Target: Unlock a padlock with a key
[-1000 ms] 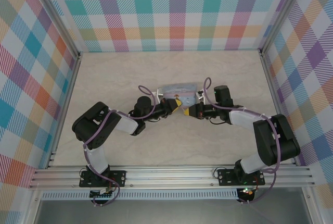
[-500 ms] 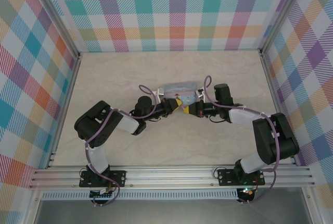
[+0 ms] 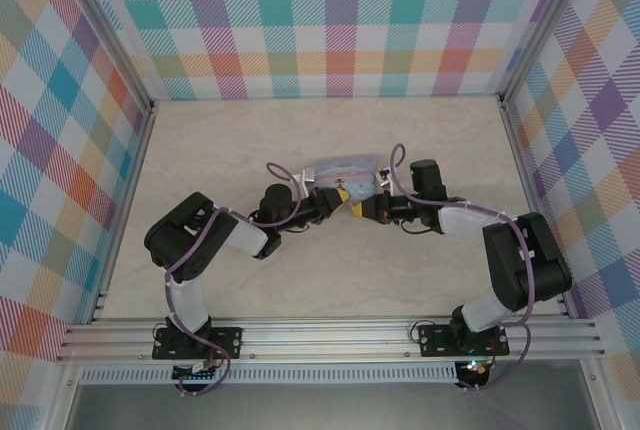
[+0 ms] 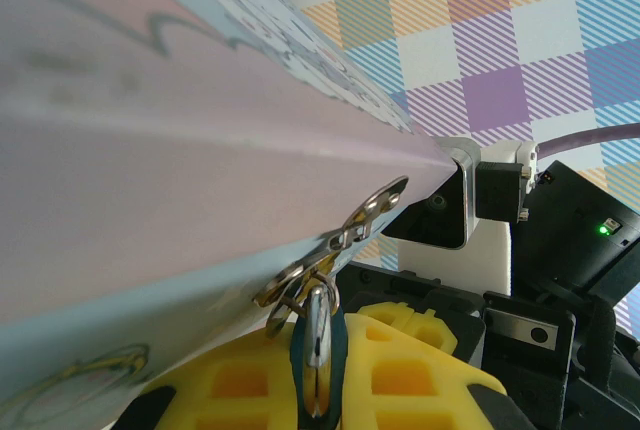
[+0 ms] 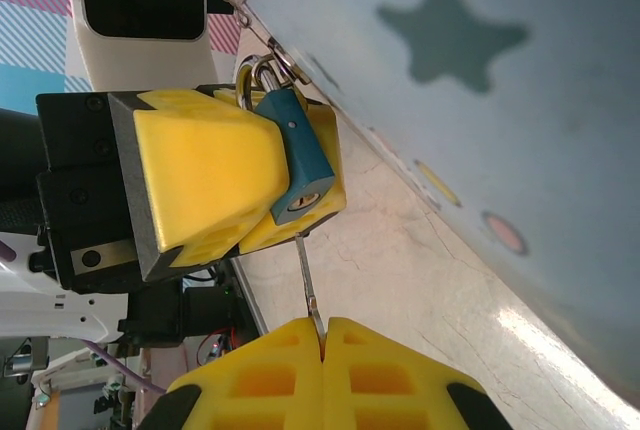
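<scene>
The tin lies just beyond both your grippers. Your left gripper is clamped on the blue padlock, which hangs at the tin's hasp. Your right gripper, closed, pinches the key, tip just short of the padlock's keyhole.

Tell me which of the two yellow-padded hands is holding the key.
The right hand, at the bottom of the right wrist view: the thin key is pinched between its shut pads. The left hand clamps the blue padlock instead.
</scene>
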